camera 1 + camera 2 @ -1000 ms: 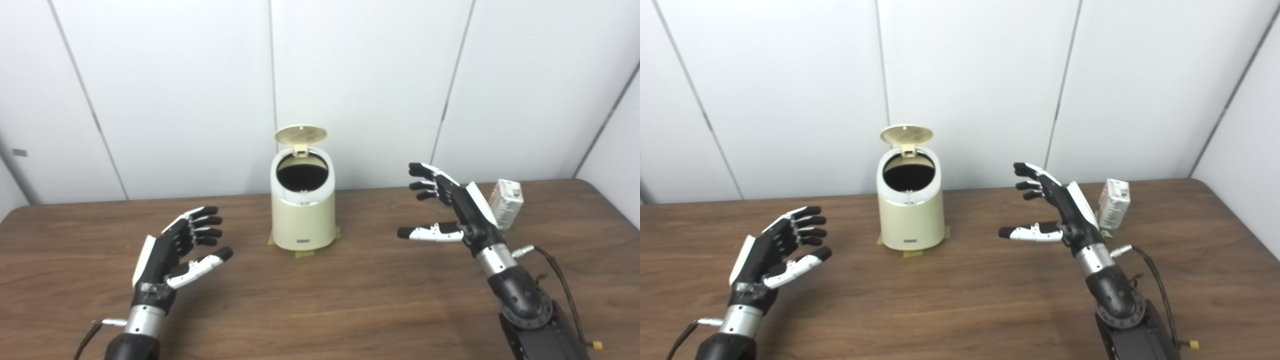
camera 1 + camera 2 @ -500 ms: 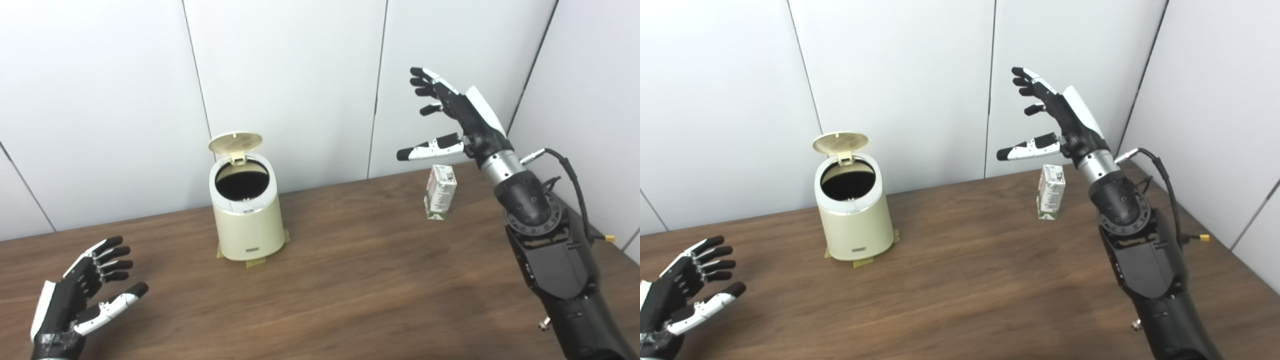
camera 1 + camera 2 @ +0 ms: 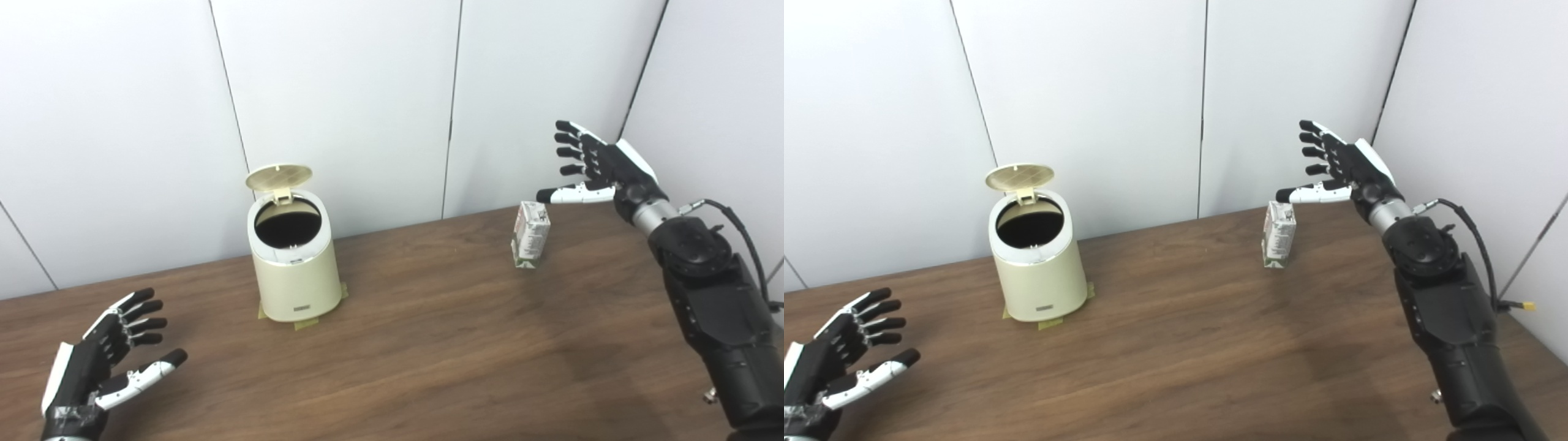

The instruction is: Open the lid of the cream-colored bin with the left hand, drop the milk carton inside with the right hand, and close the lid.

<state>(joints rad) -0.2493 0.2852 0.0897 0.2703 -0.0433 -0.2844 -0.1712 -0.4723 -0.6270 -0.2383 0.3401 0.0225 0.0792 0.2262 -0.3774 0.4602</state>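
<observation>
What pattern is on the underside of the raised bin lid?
A fine grid on cream plastic lid; right eye view.

Cream-colored bin [image 3: 297, 272] stands at ten o'clock on taped corners — lid [image 3: 278, 176] hinged upright, dark mouth exposed; white milk carton [image 3: 530, 235] stands upright at two o'clock, well apart.

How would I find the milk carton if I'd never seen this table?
Start at the brown table and look to its far right side, near the wall. The carton stands upright there, just below the right hand. It is a small white box, unlike the round cream bin.
</observation>
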